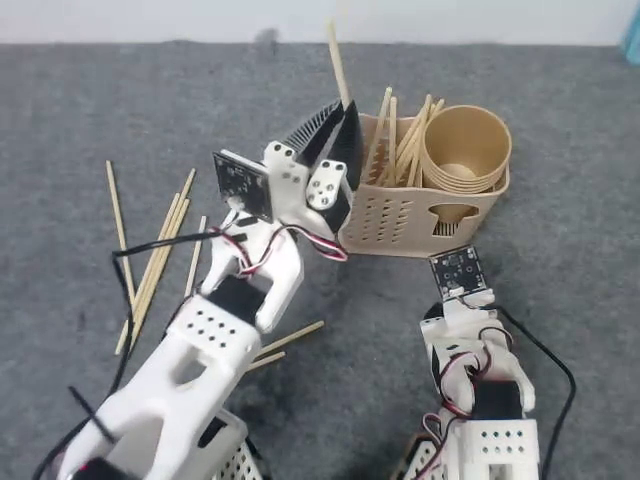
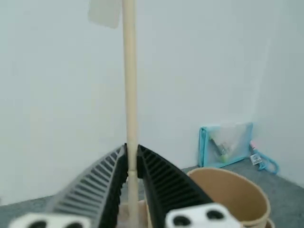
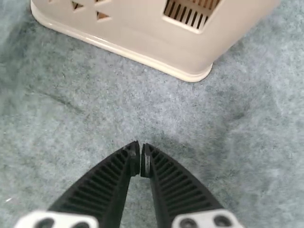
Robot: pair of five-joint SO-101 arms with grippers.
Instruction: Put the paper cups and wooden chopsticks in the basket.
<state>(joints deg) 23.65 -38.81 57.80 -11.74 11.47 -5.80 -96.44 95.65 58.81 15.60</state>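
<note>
Your left gripper point(image 1: 333, 118) clamps 1 chopstick point(image 1: 339, 60) upright at upper centre, just beside the basket point(image 1: 395, 225), likely so it drops in end-first. Your right gripper point(image 3: 140, 156) is clenched empty near the basket's wall.

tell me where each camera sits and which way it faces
High view: fixed above, looking down on the table; left arm, right arm, basket, paper cups, loose chopsticks.
Left wrist view: on the left arm, facing a wall; left gripper shut on an upright chopstick.
Right wrist view: on the right arm, facing down at table and basket; right gripper shut, empty.
Shared: high and left wrist views both show that chopstick and the cups.
</note>
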